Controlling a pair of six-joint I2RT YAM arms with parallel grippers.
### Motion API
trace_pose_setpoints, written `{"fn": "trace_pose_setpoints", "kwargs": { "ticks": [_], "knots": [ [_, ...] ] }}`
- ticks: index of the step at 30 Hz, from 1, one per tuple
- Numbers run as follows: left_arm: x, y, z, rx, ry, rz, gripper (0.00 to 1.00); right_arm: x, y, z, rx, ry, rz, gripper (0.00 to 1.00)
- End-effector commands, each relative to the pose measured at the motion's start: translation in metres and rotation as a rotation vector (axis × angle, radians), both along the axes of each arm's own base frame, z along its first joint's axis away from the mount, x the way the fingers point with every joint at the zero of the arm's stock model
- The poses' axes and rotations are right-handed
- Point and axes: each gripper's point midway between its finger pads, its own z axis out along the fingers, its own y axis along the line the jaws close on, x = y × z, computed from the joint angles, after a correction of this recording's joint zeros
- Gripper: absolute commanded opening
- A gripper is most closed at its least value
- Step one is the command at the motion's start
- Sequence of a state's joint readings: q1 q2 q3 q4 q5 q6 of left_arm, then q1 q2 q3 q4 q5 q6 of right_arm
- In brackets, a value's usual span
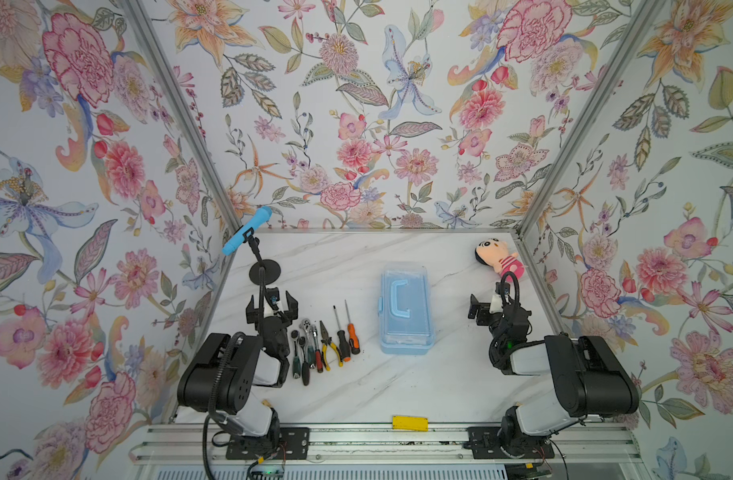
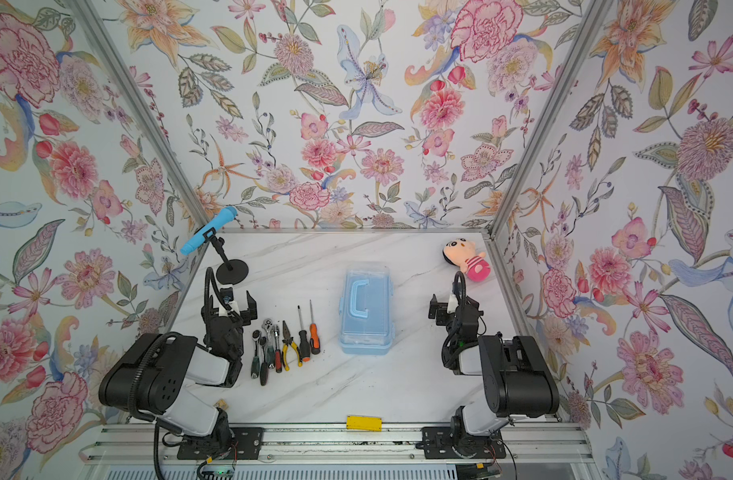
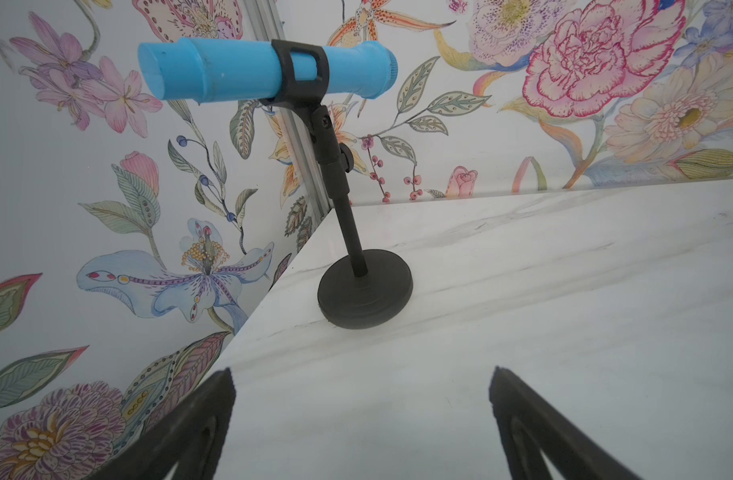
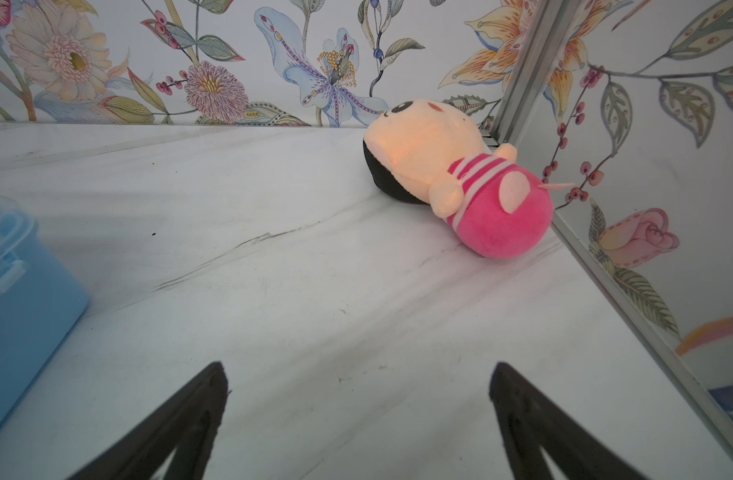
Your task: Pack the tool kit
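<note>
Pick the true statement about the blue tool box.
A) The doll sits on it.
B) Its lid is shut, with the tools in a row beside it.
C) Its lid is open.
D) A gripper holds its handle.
B: in both top views the tool box sits shut and the tools lie in a row beside it.

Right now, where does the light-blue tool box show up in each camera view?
In a top view: tool box mid-table, right of the row of tools.
In a top view: tool box mid-table, likewise.
Left wrist: not in it.
Right wrist: tool box partly shown, cut at the frame edge.
Shared landmark: pink plush doll, far right corner.
</note>
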State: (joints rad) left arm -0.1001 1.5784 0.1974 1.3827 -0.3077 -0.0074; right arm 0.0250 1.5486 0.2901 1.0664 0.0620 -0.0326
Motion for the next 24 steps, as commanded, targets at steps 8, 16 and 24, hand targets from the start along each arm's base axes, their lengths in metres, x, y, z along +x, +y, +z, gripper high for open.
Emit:
{"fn": "trace_pose_setpoints", "kwargs": {
  "ticks": [8,16,24],
  "knots": [
    [0.043,-0.006,0.063,-0.028,0.059,0.057,0.99,0.012,-0.002,0.058,-0.119,-0.015,-0.165,0.99],
    [0.071,-0.06,0.089,-0.403,0.174,-0.159,0.99,0.01,0.021,0.143,0.149,0.034,-0.159,0.99],
    [0.048,-0.16,0.102,-0.561,0.234,-0.483,0.99,-0.016,0.135,0.191,0.316,0.227,0.095,0.93]
  ]
}}
